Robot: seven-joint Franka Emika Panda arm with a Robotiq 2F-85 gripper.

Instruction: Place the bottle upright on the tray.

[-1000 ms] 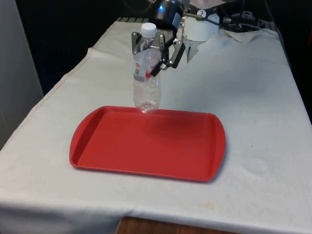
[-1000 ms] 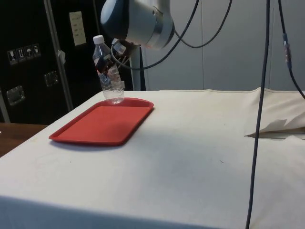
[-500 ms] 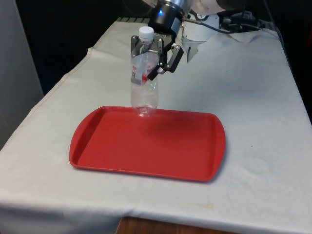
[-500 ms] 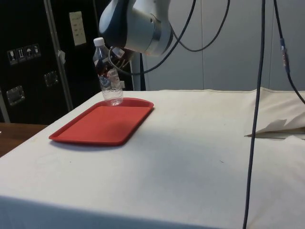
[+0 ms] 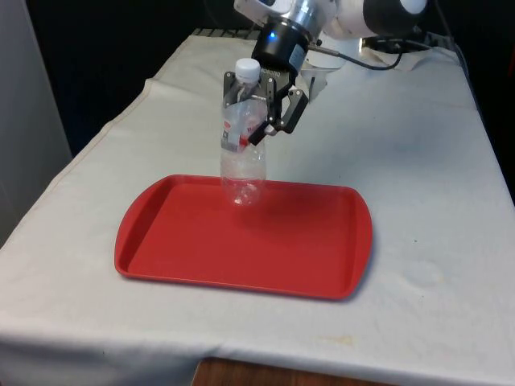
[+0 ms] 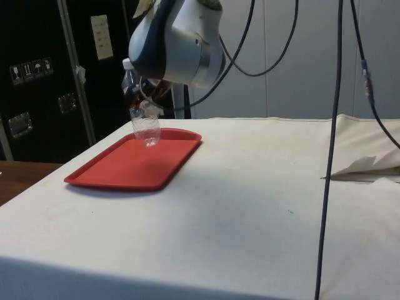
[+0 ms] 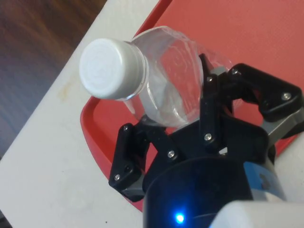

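- Table cloth [image 5: 418, 161]: white; it covers the whole table and hangs over the near edge.
- Tray [image 5: 306, 257]: red, rectangular with rounded corners and a low raised rim. It lies flat on the cloth toward the near end of the table, and toward the front view's left. In the side view the tray [image 6: 125, 165] appears as a thin red slab.
- Bottle [image 5: 242, 157]: clear plastic, white cap [image 5: 247, 70], with a label band showing red just below the shoulder. It is held nearly upright, cap uppermost, over the far rim of the tray. Whether its base touches the tray cannot be told; in the side view the bottle [image 6: 145, 125] appears to hang just above the tray's far end. In the wrist view the cap [image 7: 110, 68] and the clear shoulder [image 7: 175, 85] stand over the red tray surface.
- Gripper [image 5: 261, 108]: black, two-fingered, clamped on the upper body of the bottle, one finger on each side. In the wrist view the fingers [image 7: 209, 104] press against the clear wall.
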